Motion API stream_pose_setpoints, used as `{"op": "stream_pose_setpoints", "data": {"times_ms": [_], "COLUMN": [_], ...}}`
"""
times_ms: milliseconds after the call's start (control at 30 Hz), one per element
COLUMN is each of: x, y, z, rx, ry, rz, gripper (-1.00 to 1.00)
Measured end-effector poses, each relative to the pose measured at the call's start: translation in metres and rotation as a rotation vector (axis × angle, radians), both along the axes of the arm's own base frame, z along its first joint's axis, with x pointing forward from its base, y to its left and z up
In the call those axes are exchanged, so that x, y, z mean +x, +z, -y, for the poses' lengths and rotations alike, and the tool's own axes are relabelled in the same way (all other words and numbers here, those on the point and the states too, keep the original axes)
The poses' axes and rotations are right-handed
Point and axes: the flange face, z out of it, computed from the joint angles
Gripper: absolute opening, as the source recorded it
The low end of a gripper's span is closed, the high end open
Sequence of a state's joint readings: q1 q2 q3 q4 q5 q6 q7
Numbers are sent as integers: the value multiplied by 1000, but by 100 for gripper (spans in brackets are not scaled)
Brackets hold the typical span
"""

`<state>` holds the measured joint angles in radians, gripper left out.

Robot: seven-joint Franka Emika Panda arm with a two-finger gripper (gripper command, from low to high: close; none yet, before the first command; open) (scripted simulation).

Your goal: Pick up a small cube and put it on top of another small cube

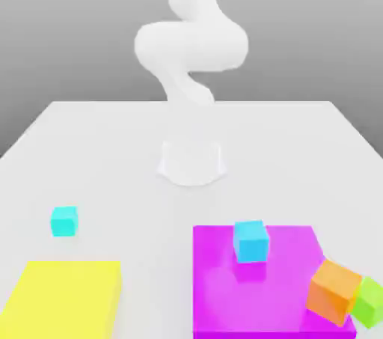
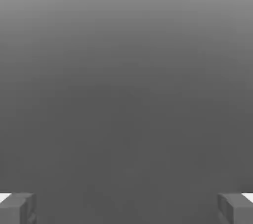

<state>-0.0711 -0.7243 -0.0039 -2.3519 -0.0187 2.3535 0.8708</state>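
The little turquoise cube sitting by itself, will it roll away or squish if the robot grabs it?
Probably not. The small cube has flat faces and rests flat on the white table, so it should slide rather than roll. It looks solid, so likely stiff. The gripper is open wide, probably enough to fit it.

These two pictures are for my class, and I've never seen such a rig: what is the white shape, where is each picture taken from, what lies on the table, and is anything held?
They are simulator renders. The white shape is a robot arm on a white table, seen from an outside camera. The grey picture comes from a camera on its hand: the gripper shows two fingers set wide apart, holding nothing. On the table lie a small turquoise cube, a yellow slab and a magenta slab bearing a sky-blue cube, with an orange cube and a green cube at its corner.
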Motion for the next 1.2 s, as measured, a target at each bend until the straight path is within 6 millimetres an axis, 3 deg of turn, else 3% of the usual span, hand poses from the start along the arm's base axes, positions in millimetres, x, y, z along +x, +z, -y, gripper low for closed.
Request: {"op": "stream_pose_setpoints", "data": {"times_ms": [167, 333, 433, 567, 767, 833, 1033, 1067, 1200], "x": [34, 28, 8, -35, -124, -144, -144, -144, -144], "y": [-104, -209, -270, -348, -451, -475, -530, -536, -536], "z": [71, 143, 180, 218, 244, 246, 241, 241, 241], "rx": [83, 180, 244, 338, 502, 537, 539, 539, 538], "ry": [-263, -522, -679, -889, -1212, -1279, -1280, -1280, -1280], "rz": [-139, -263, -331, -418, -535, -553, -565, -565, -564], "gripper": [0, 0, 0, 0, 0, 0, 0, -100, -100]}}
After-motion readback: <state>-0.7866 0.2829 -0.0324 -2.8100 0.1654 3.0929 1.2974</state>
